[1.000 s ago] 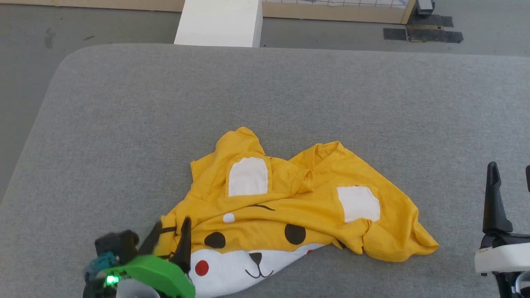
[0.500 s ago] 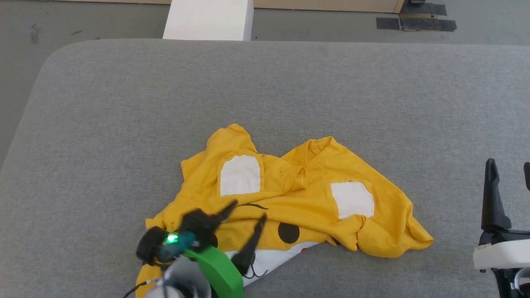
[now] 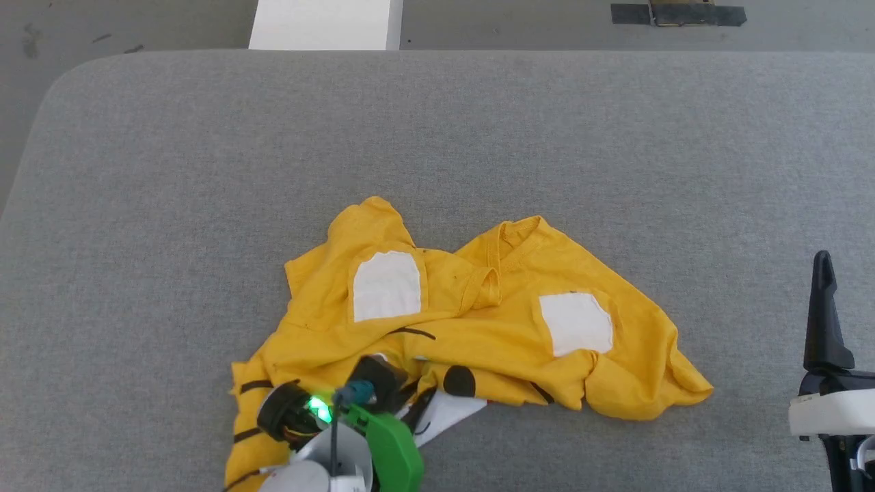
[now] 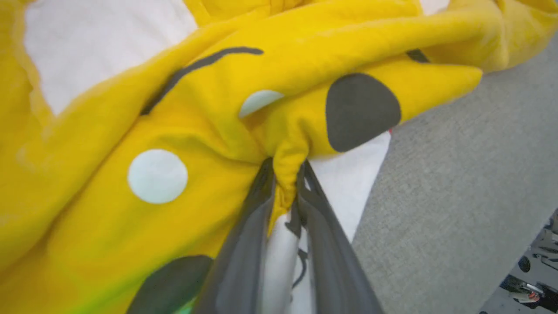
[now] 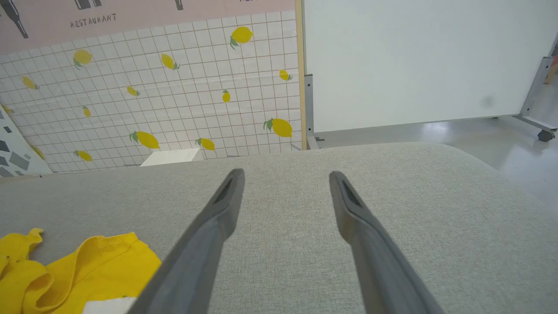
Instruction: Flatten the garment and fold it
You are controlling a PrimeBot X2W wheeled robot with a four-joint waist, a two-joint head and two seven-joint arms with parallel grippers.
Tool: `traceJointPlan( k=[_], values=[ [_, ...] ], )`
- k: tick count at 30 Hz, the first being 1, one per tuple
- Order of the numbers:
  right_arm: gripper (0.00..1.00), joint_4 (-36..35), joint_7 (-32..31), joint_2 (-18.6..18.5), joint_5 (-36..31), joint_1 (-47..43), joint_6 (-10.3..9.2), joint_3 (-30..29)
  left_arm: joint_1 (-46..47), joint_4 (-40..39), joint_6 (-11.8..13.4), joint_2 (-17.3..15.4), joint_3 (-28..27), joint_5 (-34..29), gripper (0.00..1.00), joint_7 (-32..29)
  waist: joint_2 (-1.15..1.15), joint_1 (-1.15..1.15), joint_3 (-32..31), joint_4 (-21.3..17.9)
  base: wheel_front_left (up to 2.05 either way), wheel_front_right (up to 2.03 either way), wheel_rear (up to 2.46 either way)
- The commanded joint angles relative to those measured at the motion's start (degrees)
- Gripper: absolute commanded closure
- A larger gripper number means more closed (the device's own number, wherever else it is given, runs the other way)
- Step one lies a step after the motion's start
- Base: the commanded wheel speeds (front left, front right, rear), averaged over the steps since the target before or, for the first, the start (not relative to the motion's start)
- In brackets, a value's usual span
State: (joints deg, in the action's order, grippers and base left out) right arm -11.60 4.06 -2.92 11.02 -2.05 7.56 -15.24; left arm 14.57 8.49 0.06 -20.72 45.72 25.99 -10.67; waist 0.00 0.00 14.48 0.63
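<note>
Looking down from the head: finds the garment [image 3: 478, 328] crumpled at the near middle of the grey table [image 3: 437, 137], lying longest from left to right, with the neck opening toward the far side. Places the left gripper [image 3: 410, 400] on the near-left part, beside a black dot [image 3: 459, 380], fingers drawn close together in the cloth. Places the right gripper [image 3: 844, 273] well apart, off the shirt's right end, touching nothing.

Looking along the left wrist: shows the left gripper [image 4: 285, 168] narrowed onto a raised ridge of the yellow garment [image 4: 209, 131], pinched just beside the black dot [image 4: 362, 111] and above a white patch [image 4: 344, 192].

Looking along the right wrist: shows the right gripper [image 5: 286, 176] spread wide over bare table [image 5: 392, 196], holding nothing, with the garment [image 5: 100, 261] low and to the left of the fingers.

Judging from this: calls for a sideways pull along the long axis, near side already gripped, right arm nearer the loose right end.
</note>
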Motion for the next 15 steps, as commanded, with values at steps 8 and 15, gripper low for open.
traceJointPlan(
  k=[8, 15],
  values=[
    [0.0, 0.55, 0.28, 0.04, 0.07, 1.46, -0.08, -0.4, 0.26, -7.39, -4.02, 9.48, -2.91, 16.77, 1.0, -3.26, 0.0, 0.0, -1.09, 1.79, 0.0, 0.0, 0.0],
    [0.0, 1.59, 0.37, 0.04, 0.22, 1.5, -0.08, 1.02, 0.89, -6.0, -5.93, 13.88, 4.22, 22.42, 1.0, -11.99, 0.0, 0.0, -1.5, 1.7, 0.0, 0.0, 0.0]
  ],
)
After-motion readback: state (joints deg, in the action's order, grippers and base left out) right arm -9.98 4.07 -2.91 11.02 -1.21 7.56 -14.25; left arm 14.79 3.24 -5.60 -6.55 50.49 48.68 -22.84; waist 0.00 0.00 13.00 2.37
